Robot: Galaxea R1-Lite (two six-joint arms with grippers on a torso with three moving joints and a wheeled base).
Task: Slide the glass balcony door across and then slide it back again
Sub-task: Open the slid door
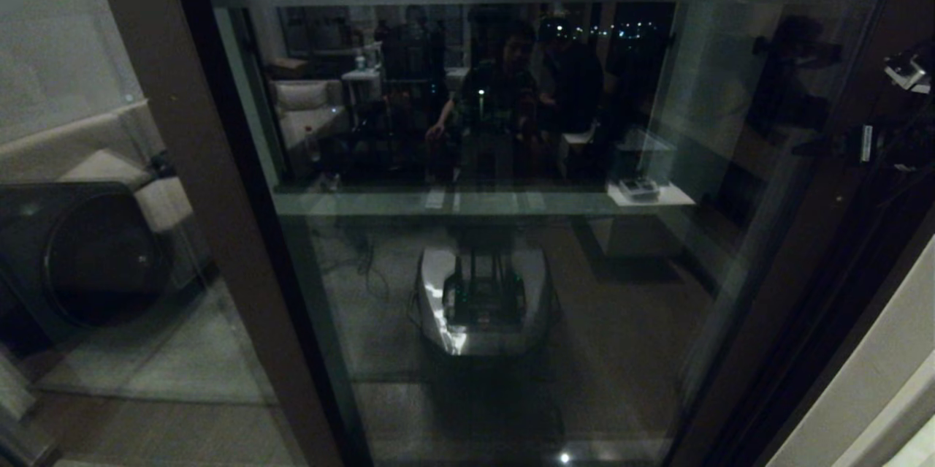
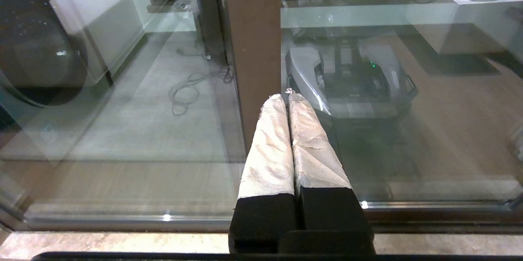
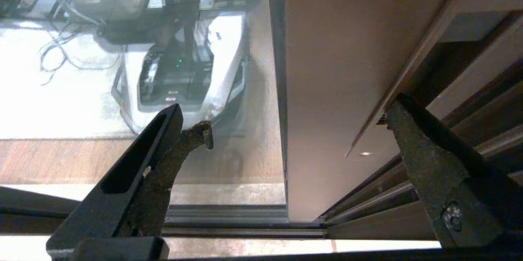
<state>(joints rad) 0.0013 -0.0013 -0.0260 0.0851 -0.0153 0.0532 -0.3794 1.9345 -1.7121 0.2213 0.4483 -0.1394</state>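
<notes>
The glass balcony door (image 1: pixel 504 123) fills the head view, with a frosted top band carrying small characters and dark brown stiles on both sides. My right arm (image 1: pixel 895 138) reaches in at the door's right stile. In the right wrist view my right gripper (image 3: pixel 300 120) is open wide, with the brown stile (image 3: pixel 331 73) between its fingers. One fingertip (image 3: pixel 394 108) touches the stile's stepped edge and the other hangs before the glass. My left gripper (image 2: pixel 286 97) is shut on nothing, its cloth-wrapped fingers (image 2: pixel 269 146) pointing at a brown frame upright (image 2: pixel 253 36). It does not show in the head view.
Left of the door, a brown-framed pane (image 1: pixel 95 123) shows a dark round washer drum (image 1: pixel 88 255) and a pale sofa. The floor track (image 3: pixel 229 222) runs below the door. A cream wall (image 1: pixel 869 386) stands at the right. My own base is mirrored in the glass (image 1: pixel 482 299).
</notes>
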